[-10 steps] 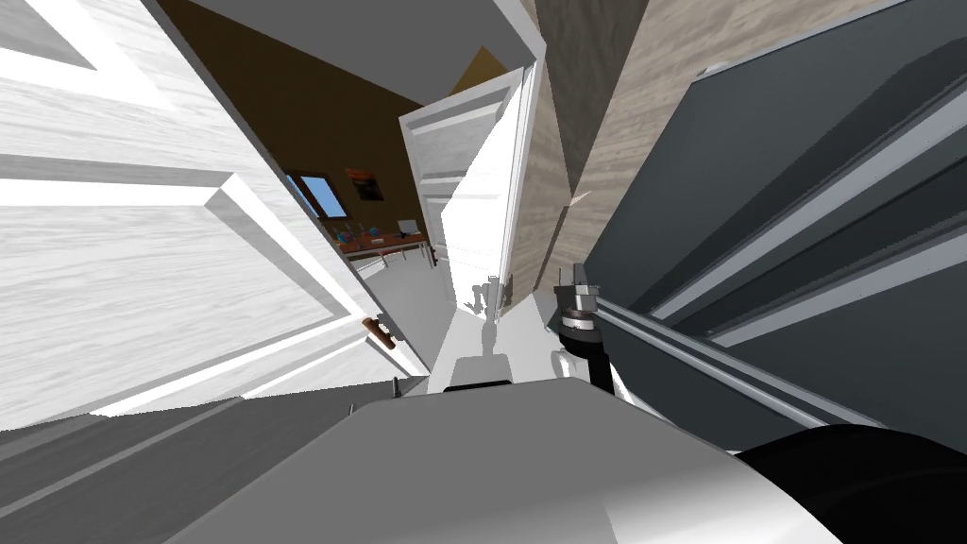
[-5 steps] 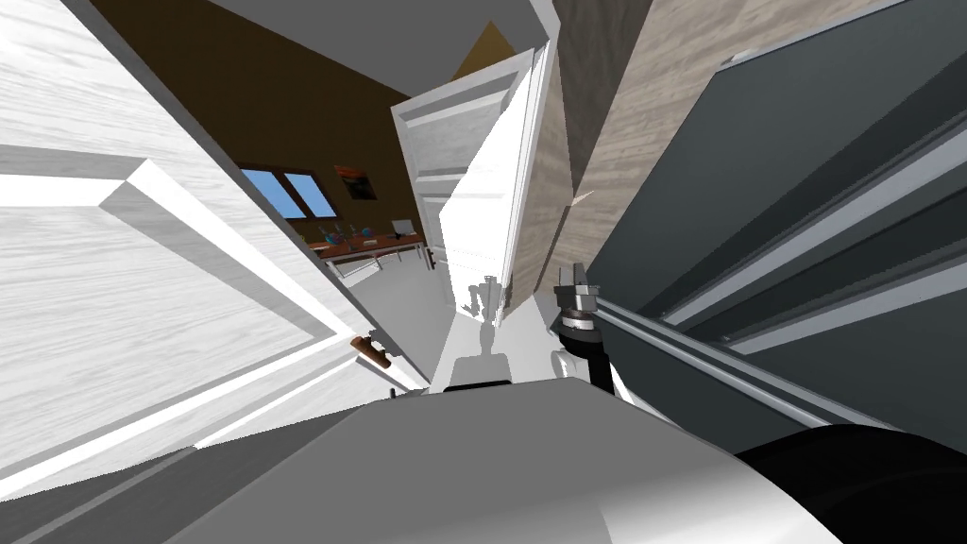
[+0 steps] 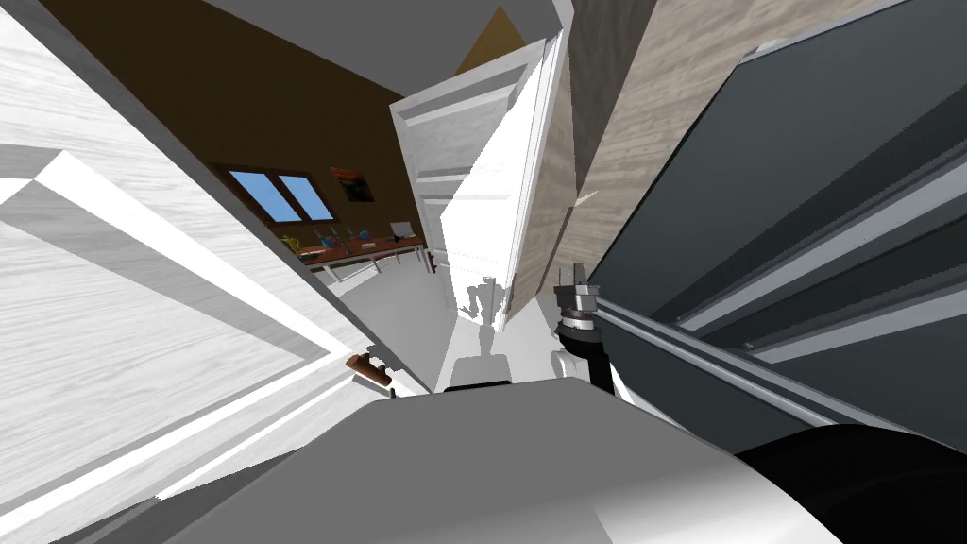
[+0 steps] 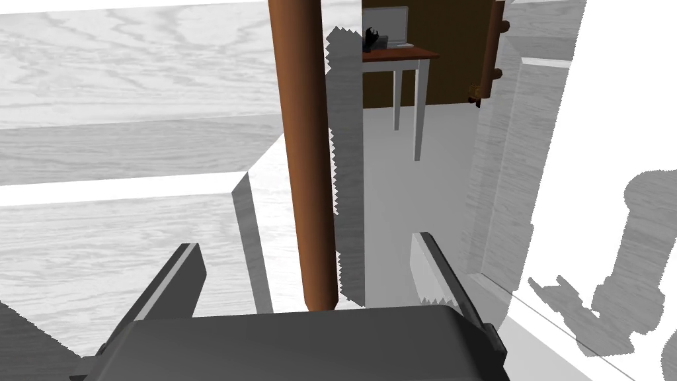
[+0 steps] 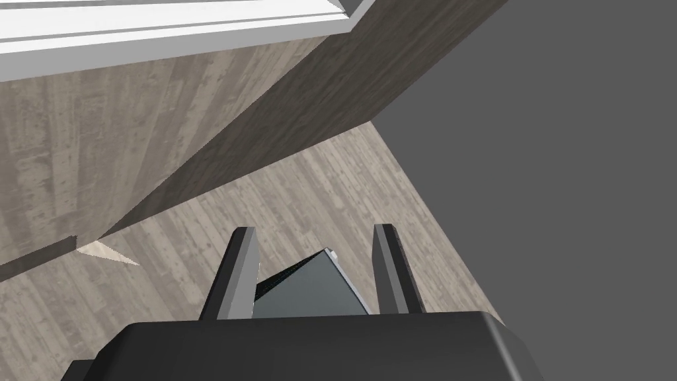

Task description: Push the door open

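A white panelled door (image 3: 142, 312) stands swung open on my left, with its brown lever handle (image 3: 368, 369) near its free edge. In the left wrist view that brown handle (image 4: 304, 145) runs as a bar between the fingers of my left gripper (image 4: 305, 241). The gripper is open and its blades stand clear of the bar on both sides, with the door panel (image 4: 119, 165) just behind. My right gripper (image 3: 574, 280) is held up at the right beside a dark grey cabinet. It is open and holds nothing (image 5: 316, 228).
Ahead, a second white door (image 3: 472, 189) stands ajar against a wood-plank wall (image 3: 623, 142). Through the gap lies a pale floor (image 3: 415, 302), a brown room with a table (image 3: 364, 248) and windows (image 3: 279, 196). The tall dark grey cabinet (image 3: 803, 217) crowds my right side.
The white door on my left has swung further open, so more of the windows and the table beyond shows. Its handle has slid left and down in the head view. My right arm has stayed put.
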